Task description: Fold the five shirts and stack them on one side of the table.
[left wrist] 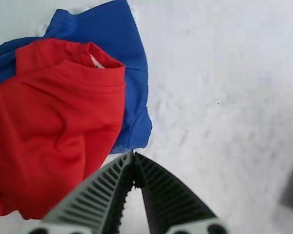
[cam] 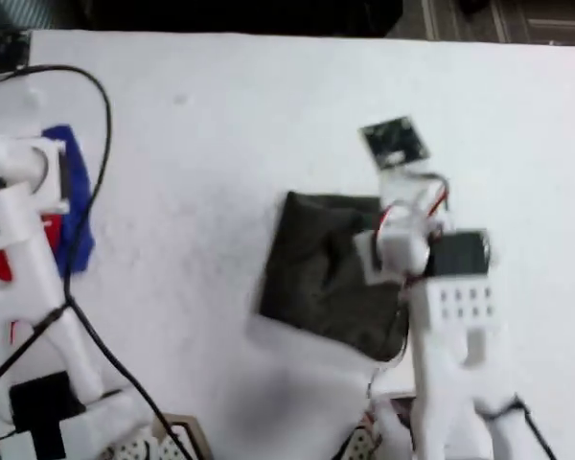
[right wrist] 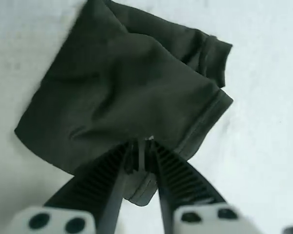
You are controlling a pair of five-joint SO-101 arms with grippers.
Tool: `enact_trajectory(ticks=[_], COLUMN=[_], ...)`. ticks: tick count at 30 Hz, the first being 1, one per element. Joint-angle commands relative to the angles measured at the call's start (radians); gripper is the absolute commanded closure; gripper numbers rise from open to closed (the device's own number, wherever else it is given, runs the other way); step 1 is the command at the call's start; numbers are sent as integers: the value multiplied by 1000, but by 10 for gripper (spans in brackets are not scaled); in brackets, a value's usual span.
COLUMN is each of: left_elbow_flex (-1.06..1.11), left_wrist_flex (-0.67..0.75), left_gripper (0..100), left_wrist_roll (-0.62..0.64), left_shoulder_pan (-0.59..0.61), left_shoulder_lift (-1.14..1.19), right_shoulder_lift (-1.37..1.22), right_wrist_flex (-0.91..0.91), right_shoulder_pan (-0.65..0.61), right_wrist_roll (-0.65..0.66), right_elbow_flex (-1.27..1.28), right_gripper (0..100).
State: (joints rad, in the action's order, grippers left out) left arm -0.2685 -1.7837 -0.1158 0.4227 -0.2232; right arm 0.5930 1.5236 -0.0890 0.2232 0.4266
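**Three shirts counted, dark one not yet stacked**

A white counter (cam: pixel 220 115) carries everything, and the dark shirt (right wrist: pixel 127 92) at its middle serves as the marker here. Nearest, at that shirt's right edge, is the right hand (right wrist: pixel 142 146). Its fingers are drawn almost together, and whether they pinch any cloth is hard to make out. The dark shirt is folded into a rough square, with a cuffed sleeve poking out at one far corner, so it probably needs tidying.

Well to the left of the dark shirt, the left hand (left wrist: pixel 133 161) hovers over bare counter, fingers together on nothing. Just beyond it the red shirt (left wrist: pixel 53 126) lies on top of the blue shirt (left wrist: pixel 122 48). That looks like the start of the stack, though both seem loosely folded.

Judged from this, the job is about halfway at best: two shirts piled, and the dark one folded but still apart from the pile.

In the high view the left arm covers most of that pile. The red shirt's left edge is cut off, so I cannot tell if anything more lies beneath
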Motion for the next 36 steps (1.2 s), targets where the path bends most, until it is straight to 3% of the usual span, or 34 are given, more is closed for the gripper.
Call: enact_trajectory(ticks=[1,8,19,36], left_elbow_flex=[-5,-3,-3,-3], left_wrist_flex=[5,31,26,25], left_gripper=[977,977,977,977], left_wrist_roll=[-14,-14,-14,-14], left_shoulder_pan=[15,13,13,13], left_shoulder_lift=[-31,-30,-30,-31], right_shoulder_lift=[-153,-367,-453,-727], right_wrist_flex=[-16,-10,-42,-99], right_shoulder_pan=[77,99,225,274], right_wrist_roll=[-55,-130,-124,-124], right_elbow_flex=[-107,-186,-206,-350], right_gripper=[877,843,840,840])
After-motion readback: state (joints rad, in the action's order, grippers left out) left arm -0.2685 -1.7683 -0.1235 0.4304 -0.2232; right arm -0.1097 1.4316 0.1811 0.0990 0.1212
